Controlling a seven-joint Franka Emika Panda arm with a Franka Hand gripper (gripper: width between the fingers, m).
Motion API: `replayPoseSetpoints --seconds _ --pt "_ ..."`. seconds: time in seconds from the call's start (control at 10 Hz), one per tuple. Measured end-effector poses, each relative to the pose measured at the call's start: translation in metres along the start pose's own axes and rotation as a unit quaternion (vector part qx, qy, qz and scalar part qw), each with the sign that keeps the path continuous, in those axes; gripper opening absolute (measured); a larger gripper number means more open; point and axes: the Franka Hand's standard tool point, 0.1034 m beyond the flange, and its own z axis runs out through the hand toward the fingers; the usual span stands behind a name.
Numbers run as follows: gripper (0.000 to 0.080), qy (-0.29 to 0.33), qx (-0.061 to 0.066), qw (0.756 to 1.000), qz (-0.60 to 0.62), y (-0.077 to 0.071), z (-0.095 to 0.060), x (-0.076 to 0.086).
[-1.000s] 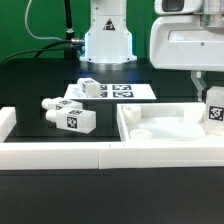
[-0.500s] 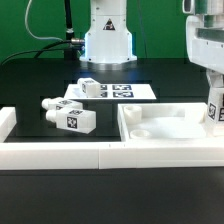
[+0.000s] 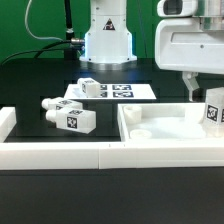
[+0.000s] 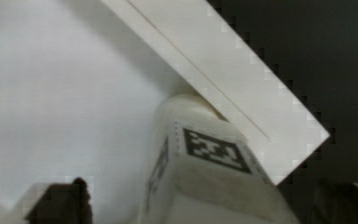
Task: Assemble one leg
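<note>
One leg [image 3: 213, 109], a short white post with a black-and-white tag, stands upright at the right end of the white panel [image 3: 160, 128] in the exterior view. My gripper [image 3: 205, 92] hangs over it from above. One dark finger [image 3: 190, 86] shows to the exterior view's left of the leg, with a gap between them. In the wrist view the leg [image 4: 211, 165] rises toward the camera beside the panel's edge [image 4: 229, 75], and the finger [image 4: 60, 200] stands apart from it. The jaws look open around the leg.
Three more legs lie loose: one on the marker board [image 3: 118, 92] at the back [image 3: 88, 88], and two side by side [image 3: 72, 116] [image 3: 48, 105] at the exterior view's left. A white rail [image 3: 60, 153] runs along the front. The arm's base [image 3: 106, 40] stands behind.
The hand turned toward the exterior view's right half a second ago and has now turned back. The leg stays at the panel's right end, about as high as a second ago.
</note>
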Motion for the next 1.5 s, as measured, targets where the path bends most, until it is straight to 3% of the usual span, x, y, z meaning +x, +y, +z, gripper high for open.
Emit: replayPoseSetpoints --seconds 0.3,0.4,0.6,0.7,0.9,1.0,1.1,1.5 --pt "0.0648 0.002 -0.003 0.99 -0.138 0.0006 -0.0003 0.0009" --pt "0.0648 0.007 -0.015 0.963 -0.269 0.0005 -0.0021 0.0023" --pt "0.0649 -0.008 -0.024 0.912 -0.408 0.0038 -0.0017 0.0028" --pt "0.0649 -0.006 -0.023 0.912 -0.41 0.0036 -0.0016 0.0034" --pt "0.04 -0.006 -0.023 0.918 -0.396 0.0038 -0.0014 0.0035" --pt "0.04 -0.006 -0.023 0.927 -0.375 0.0036 -0.0013 0.0033" --pt "0.0285 -0.005 -0.023 0.943 -0.333 0.0037 -0.001 0.0031" --pt "0.0285 -0.001 -0.024 0.985 -0.169 0.0031 -0.0008 0.0022"
